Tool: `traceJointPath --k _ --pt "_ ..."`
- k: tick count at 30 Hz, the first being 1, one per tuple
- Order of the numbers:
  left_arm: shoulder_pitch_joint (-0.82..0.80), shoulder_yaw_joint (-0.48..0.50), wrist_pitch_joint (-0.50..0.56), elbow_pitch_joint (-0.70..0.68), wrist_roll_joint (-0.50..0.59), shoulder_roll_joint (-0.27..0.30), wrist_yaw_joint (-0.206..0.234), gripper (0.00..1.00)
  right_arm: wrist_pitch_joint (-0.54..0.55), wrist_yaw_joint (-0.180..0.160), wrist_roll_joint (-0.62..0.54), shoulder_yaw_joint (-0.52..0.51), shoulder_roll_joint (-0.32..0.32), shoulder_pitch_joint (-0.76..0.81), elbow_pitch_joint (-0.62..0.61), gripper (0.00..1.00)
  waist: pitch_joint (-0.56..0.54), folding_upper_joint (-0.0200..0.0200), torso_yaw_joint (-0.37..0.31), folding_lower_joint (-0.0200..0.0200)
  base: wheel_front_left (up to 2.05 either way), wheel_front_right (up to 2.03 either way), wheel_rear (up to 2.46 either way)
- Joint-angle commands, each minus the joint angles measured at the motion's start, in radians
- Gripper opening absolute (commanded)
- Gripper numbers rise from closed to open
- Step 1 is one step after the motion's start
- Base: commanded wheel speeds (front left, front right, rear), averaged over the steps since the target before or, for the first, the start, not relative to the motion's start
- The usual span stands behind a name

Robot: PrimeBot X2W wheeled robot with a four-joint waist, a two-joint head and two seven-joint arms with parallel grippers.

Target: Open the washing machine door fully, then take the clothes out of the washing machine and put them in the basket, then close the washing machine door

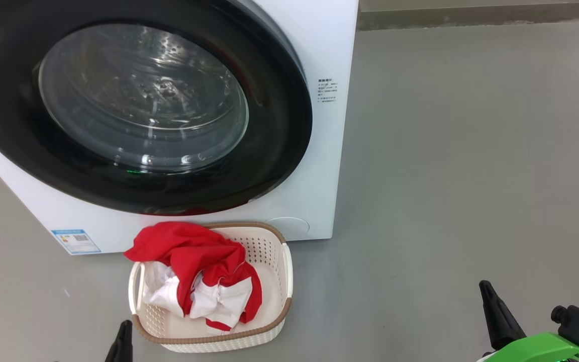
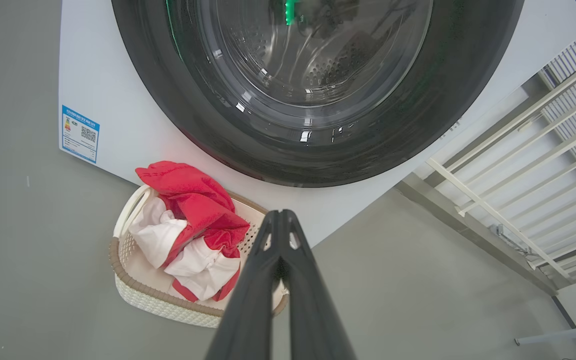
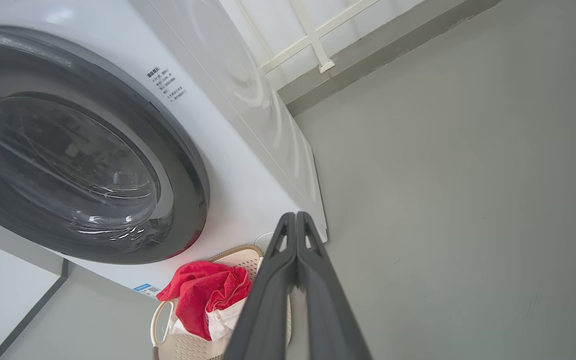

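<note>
Left gripper (image 2: 280,215) closed, basket (image 2: 153,305) just beside

The door (image 1: 279,125) lies shut on the machine (image 1: 329,50) (no way in). The basket (image 1: 269,251) with clothes (image 1: 194,251) stands just before it; floor (image 1: 470,151) at right gives room.

Head view steeply down, near the washing machine door (image 1: 141,100), wrist views low, tilted, facing it, all sharing the basket (image 1: 269,256).
</note>
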Motion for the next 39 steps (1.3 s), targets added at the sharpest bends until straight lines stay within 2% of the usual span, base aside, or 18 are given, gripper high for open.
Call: traceJointPath --k 1,39 --pt "-0.04 0.02 0.007 -0.027 -0.027 0.009 -0.002 0.0 0.006 -0.001 0.028 -0.002 -0.009 -0.048 -0.03 0.0 0.0 0.0 0.0 -0.0001 0.0 0.0 0.0" --pt "-0.092 0.045 0.114 -0.037 -0.403 0.001 -0.004 0.0 0.115 -0.002 0.4 -0.041 -0.001 -0.089 -0.062 0.0 -0.008 0.0 0.011 -0.0001 0.0 0.0 0.0"
